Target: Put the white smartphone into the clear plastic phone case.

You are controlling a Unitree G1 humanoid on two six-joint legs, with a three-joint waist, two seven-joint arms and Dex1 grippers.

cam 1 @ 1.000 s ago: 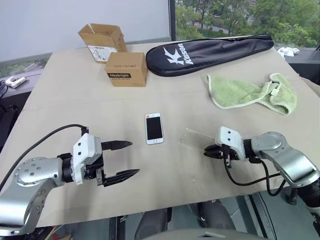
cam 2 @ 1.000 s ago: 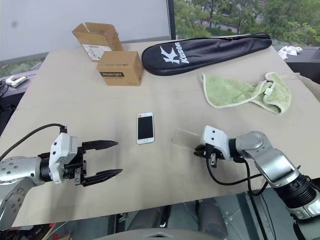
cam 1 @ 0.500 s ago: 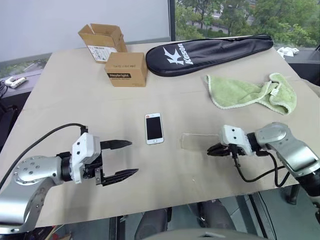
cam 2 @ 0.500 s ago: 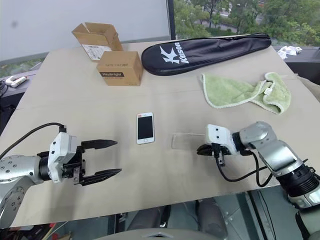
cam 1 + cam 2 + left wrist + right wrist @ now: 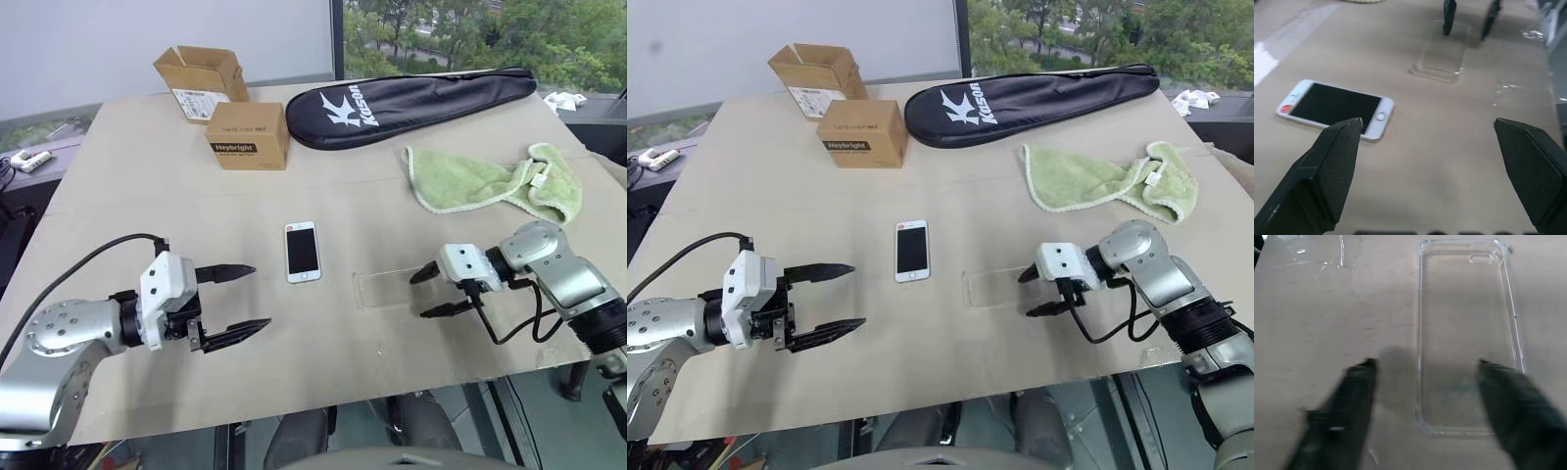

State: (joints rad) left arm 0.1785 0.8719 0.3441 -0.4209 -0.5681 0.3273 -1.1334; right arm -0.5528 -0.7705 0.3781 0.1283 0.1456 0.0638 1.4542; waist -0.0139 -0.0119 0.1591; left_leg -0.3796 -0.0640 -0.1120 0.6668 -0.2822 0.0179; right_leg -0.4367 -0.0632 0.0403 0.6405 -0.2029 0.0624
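The clear case (image 5: 385, 288) has just been let go by the right gripper (image 5: 431, 292), now spread open, and lies flat beside the white phone (image 5: 302, 252), which is yet to be grasped by the open left gripper (image 5: 240, 302).

Office-like test room: paper-covered table (image 5: 147, 196), large window (image 5: 470, 34), whiteboard wall (image 5: 118, 39).

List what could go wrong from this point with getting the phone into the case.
1. The clear plastic phone case lies flat and loose on the table; pressing the white smartphone into it could make it slide.
2. The case is nearly invisible against the table, so a claw may misjudge its edges.
3. The phone lies flat too; the open left claw may struggle to get under it.
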